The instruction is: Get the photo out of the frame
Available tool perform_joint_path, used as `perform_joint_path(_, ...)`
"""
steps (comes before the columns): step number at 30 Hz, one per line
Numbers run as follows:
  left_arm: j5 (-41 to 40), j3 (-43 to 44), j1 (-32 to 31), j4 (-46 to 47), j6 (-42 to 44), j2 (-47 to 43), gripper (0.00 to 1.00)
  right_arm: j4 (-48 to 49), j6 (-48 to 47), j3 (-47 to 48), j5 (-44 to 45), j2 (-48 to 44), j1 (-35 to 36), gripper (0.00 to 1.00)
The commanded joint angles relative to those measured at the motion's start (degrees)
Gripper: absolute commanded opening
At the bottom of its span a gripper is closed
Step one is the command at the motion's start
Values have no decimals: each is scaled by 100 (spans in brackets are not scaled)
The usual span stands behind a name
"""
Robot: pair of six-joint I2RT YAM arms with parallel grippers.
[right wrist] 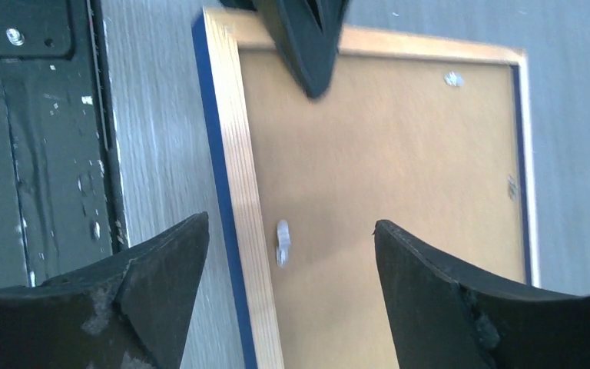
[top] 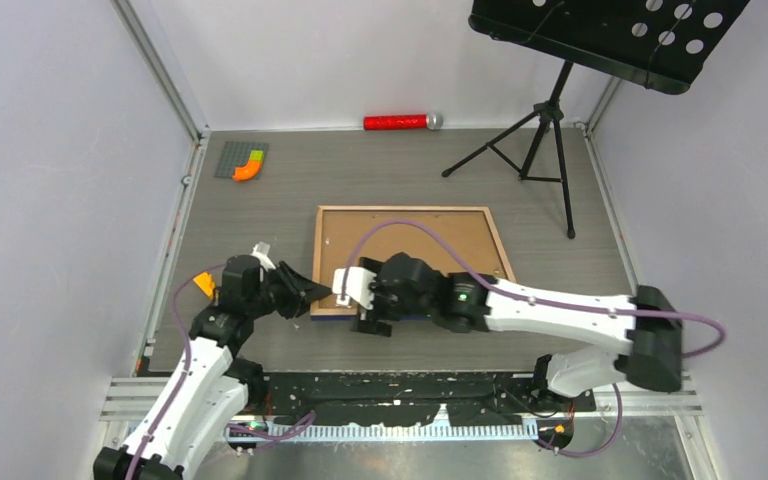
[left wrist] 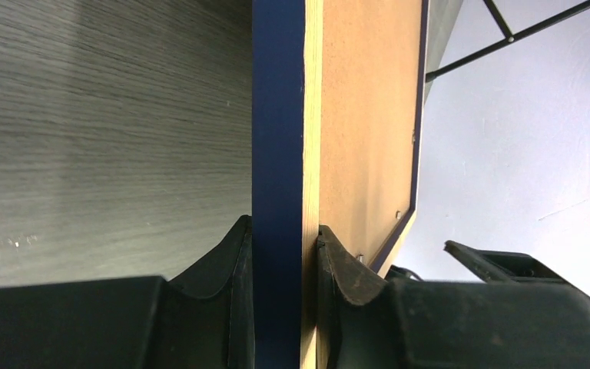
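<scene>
The frame is face down and tilted, its near side held up off the table, with its dark blue rails around a plain brown backing board. The photo is hidden under the board. My left gripper is shut on the frame's near left corner. In the left wrist view the fingers clamp the blue rail and the board's edge. My right gripper is open over the near rail. A small metal clip on the board lies between its fingers. The left gripper's fingertip shows at the top.
A red cylinder lies at the back wall. A grey baseplate with an orange and green piece sits at the back left. A music stand's tripod stands at the back right. The black base plate runs along the near edge.
</scene>
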Motion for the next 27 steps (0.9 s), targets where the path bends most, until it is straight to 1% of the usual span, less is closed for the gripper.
perform_joint_path(1,-233,926,23,-1071,-175,-86,0,-74,-307,-652,559,-1032,44,88)
perform_joint_path(3,-257,1164,18,-1333,-125,17,0,-179,-369,-891,639,-1373,100,93)
perform_joint_path(6,-183,1292,21,-1480,-153,202,0,-230,-482,-1092,855,-1620,161,94)
perform_joint_path(8,-117,1359,23,-1553,-215,317,0,-317,-528,-1120,932,-1529,282,95)
perform_joint_path(10,-46,1407,23,-1595,-254,363,0,-332,-602,-1176,1253,-1359,436,95)
perform_joint_path(13,-11,1446,20,-1650,-322,275,0,248,-720,-1489,2262,-1108,531,95)
perform_joint_path(16,-118,1530,23,-1822,-338,130,0,1316,-922,-1831,2775,-917,540,95)
perform_joint_path(18,-145,1624,23,-1947,-280,83,0,1915,-1099,-1946,3007,-735,537,95)
perform_joint_path(19,-109,1668,18,-1981,-264,80,0,2057,-1169,-1958,3169,-565,539,95)
perform_joint_path(21,-77,1718,23,-2095,-218,93,0,2331,-1350,-1876,3352,-310,531,89)
perform_joint_path(22,-67,1743,23,-2134,-209,93,0,2520,-1449,-1844,3415,-241,532,80)
perform_joint_path(23,-35,1759,23,-2144,-209,98,0,2619,-1520,-1840,3567,-127,532,75)
perform_joint_path(25,22,1765,23,-2128,-233,75,0,2928,-1714,-1851,3842,1,532,51)
perform_joint_path(26,42,1768,23,-2134,-233,58,0,3085,-1758,-1858,4041,29,532,44)
perform_joint_path(27,31,1779,23,-2143,-235,34,0,3130,-1815,-1865,4102,55,532,29)
